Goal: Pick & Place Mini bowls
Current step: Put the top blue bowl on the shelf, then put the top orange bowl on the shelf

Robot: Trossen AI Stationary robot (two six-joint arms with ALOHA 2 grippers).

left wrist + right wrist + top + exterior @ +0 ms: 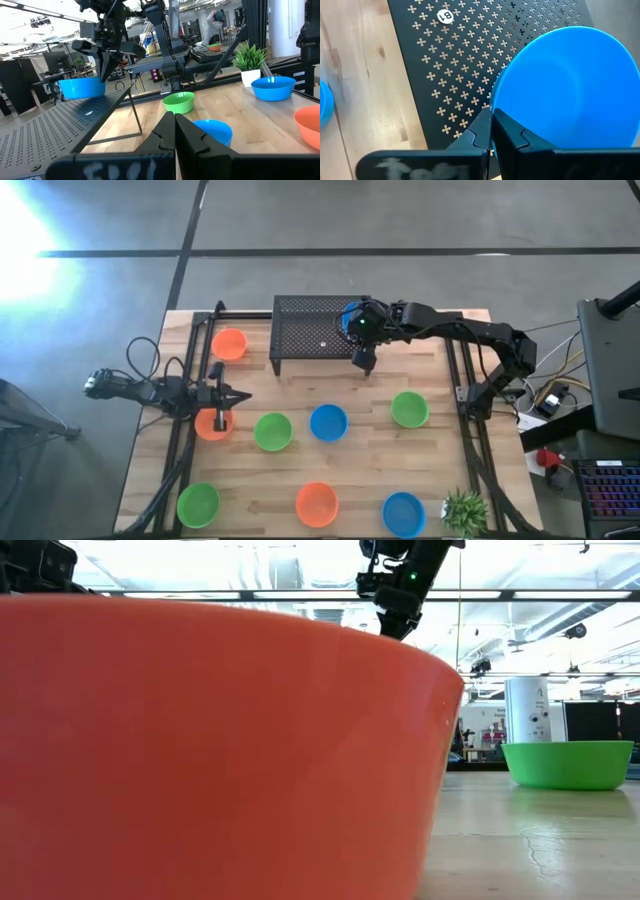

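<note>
The right gripper (362,362) hangs at the front edge of the black perforated shelf (310,320), its fingers pinched thin on the near rim of a blue mini bowl (565,90). That bowl sits over the shelf's right end, on the far side of the fingertips; whether it already rests on the mesh or hangs just above it I cannot tell. The coming move turns on this: the bowl lies toward the shelf's back from the claw, so letting go and drawing away toward the table's front looks like the clean exit. The left gripper (222,402) waits with its jaws fully together and holding nothing, poised above an orange-red bowl (211,425) at the table's left edge. Another orange-red bowl (230,344) stands just left of the shelf. In the middle row lie a green bowl (273,431), a blue bowl (328,422) and a second green bowl (409,409), all well clear of the shelf. Nothing stands between the claw and its retreat. A potted plant (464,508) sits at the front right corner.
</note>
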